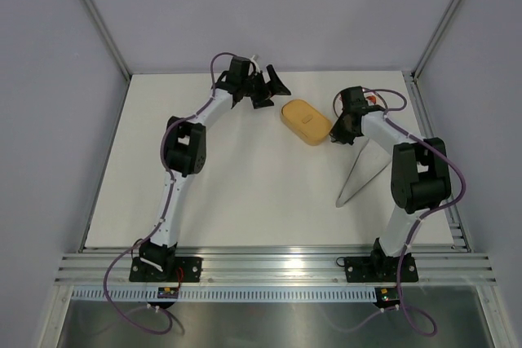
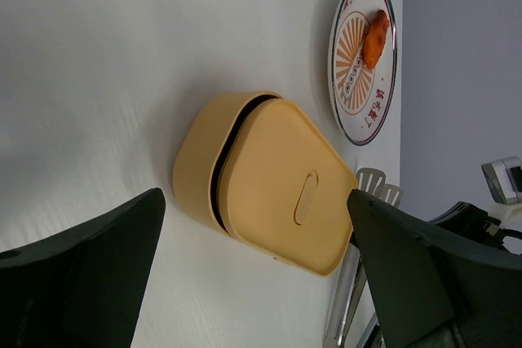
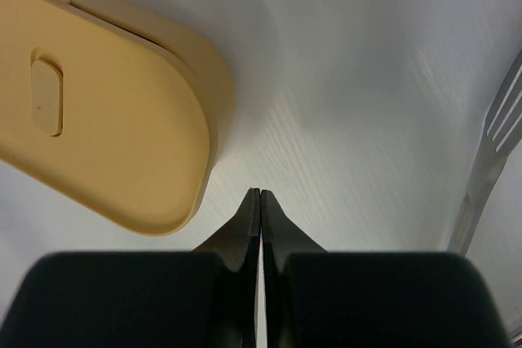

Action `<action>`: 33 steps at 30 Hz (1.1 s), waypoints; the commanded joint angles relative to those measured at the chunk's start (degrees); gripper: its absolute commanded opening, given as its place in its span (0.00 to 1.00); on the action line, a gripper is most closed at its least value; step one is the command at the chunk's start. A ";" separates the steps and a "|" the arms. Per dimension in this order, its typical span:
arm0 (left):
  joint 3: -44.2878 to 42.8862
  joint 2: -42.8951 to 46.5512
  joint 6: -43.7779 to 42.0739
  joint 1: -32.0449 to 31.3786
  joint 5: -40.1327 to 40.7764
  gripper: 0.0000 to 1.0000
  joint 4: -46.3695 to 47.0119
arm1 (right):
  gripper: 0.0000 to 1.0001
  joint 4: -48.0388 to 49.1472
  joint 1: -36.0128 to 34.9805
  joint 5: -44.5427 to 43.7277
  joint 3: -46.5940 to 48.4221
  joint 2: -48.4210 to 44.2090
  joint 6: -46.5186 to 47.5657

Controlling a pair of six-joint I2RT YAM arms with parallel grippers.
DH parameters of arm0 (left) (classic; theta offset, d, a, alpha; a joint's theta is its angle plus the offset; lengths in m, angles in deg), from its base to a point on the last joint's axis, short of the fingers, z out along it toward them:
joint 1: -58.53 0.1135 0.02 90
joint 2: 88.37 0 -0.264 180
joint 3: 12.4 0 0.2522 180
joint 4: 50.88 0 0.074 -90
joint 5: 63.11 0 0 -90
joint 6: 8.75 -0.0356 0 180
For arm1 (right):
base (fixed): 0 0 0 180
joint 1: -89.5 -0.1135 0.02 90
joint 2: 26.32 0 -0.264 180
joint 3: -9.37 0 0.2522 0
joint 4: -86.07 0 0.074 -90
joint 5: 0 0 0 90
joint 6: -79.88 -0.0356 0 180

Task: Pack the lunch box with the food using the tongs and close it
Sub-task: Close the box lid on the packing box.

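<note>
white table (image 1: 245, 193) bearing lunch box (image 1: 306, 122), grey walls (image 1: 285, 6), metal posts (image 1: 95, 15)

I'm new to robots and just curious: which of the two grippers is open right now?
The left gripper: it gapes wide toward the lunch box, while the right gripper is pressed shut, holding nothing.

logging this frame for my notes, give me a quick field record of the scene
lunch box: on table, lid on, dark gap at one end
food: one orange-brown piece on the plate
tongs: lying on table, untouched, right of box
left gripper: open, empty, beside box
right gripper: shut, empty, beside box
</note>
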 commanded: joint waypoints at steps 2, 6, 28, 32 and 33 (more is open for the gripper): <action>-5.88 -3.69 3.16 -1.20 -1.87 0.99 6.64 | 0.02 -0.62 -0.29 -0.62 3.32 1.15 0.90; -7.46 -5.27 4.39 -1.81 -2.05 0.99 8.49 | 0.02 -1.15 -0.29 -0.28 4.29 2.21 0.99; -5.88 -6.07 5.01 -3.22 -4.95 0.99 10.25 | 0.01 -0.89 -0.38 3.24 9.74 7.22 0.20; -5.80 -5.89 4.83 -3.31 -4.78 0.99 10.25 | 0.01 -1.24 -0.38 2.98 9.30 7.39 0.37; -5.62 -5.81 4.83 -3.22 -4.77 0.99 10.25 | 0.01 -1.50 -0.38 2.89 9.12 7.48 0.37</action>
